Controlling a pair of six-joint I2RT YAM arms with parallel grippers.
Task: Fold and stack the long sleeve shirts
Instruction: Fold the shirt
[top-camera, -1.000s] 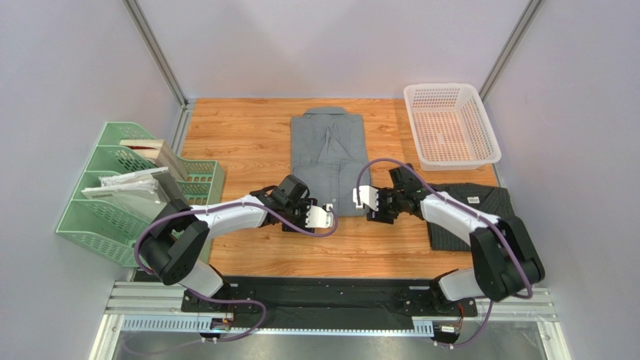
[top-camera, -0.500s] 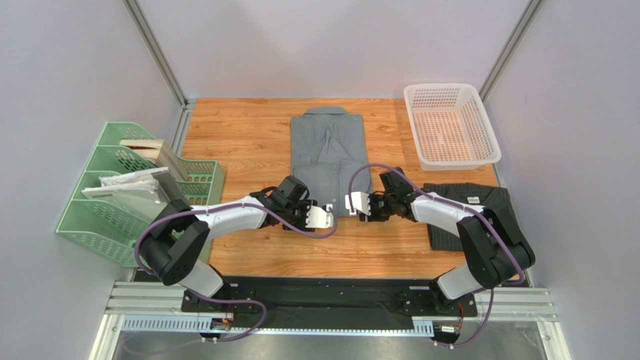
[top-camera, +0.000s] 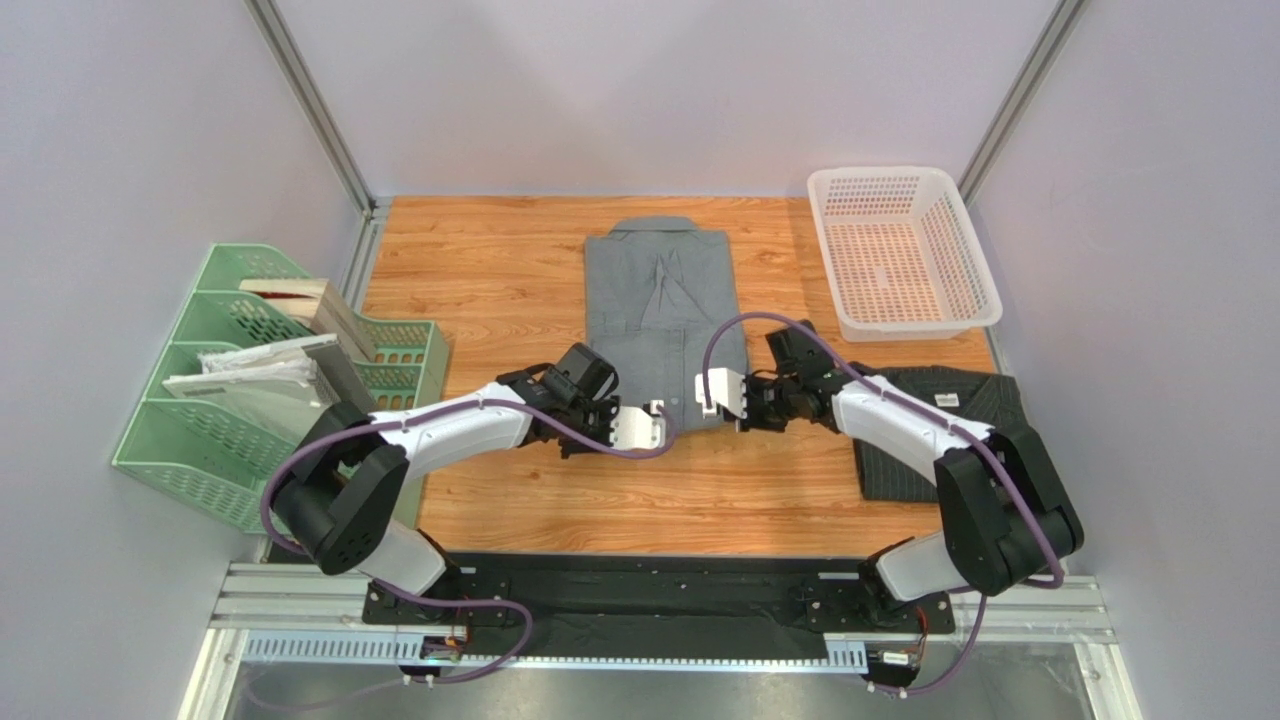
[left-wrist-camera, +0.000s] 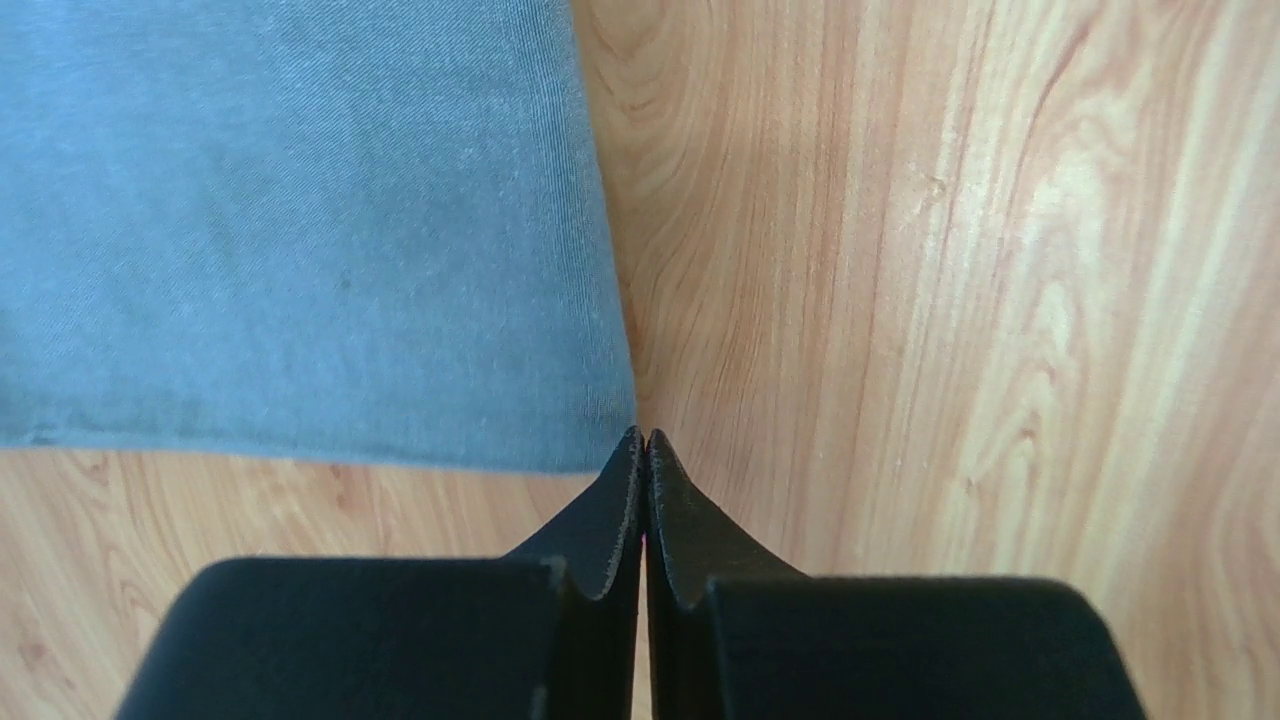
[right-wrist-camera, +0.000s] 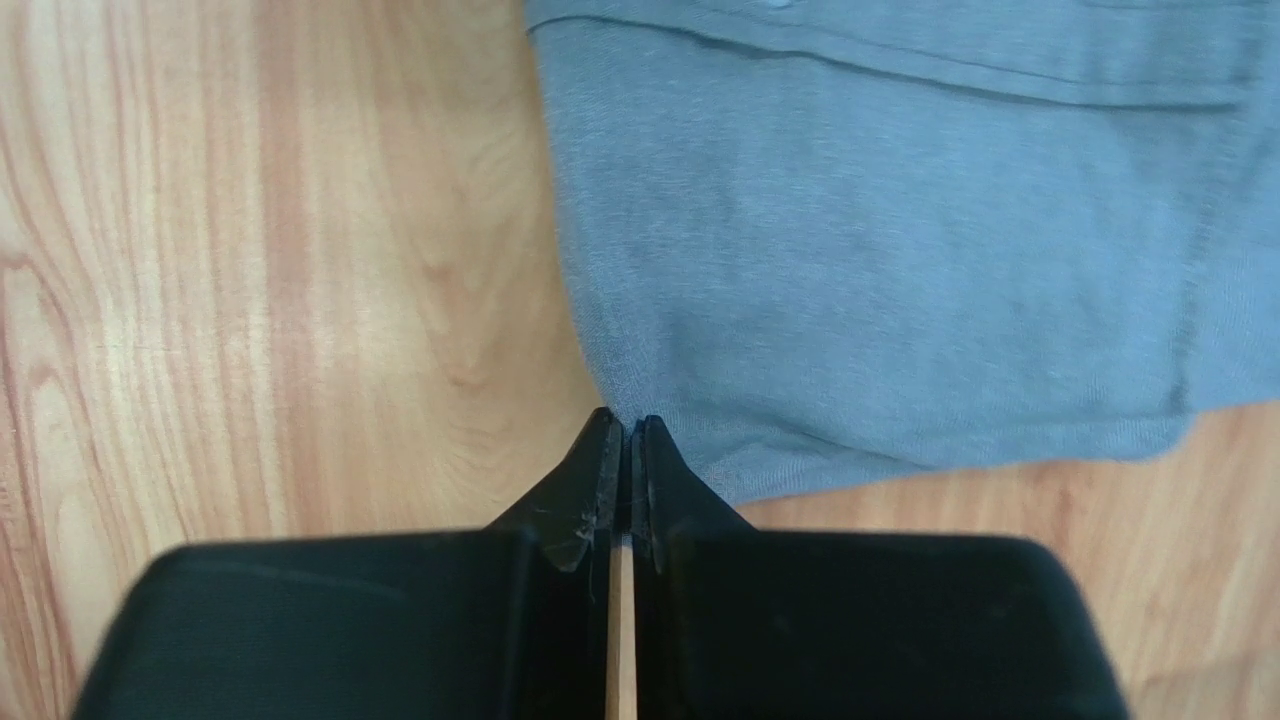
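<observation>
Folded grey shirt (top-camera: 661, 308) lies flat centrally; charcoal pinstriped shirt (top-camera: 992, 402) lies folded, right.

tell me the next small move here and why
Probably raise both a little: the left gripper and right gripper are shut right at the two near corners of the grey shirt, so a small rise would show whether the cloth is caught.

Reaching inward, low over table: left arm (top-camera: 451, 428), right arm (top-camera: 902, 417). Tips pressed together: left fingers (left-wrist-camera: 601, 525), right fingers (right-wrist-camera: 579, 510).
</observation>
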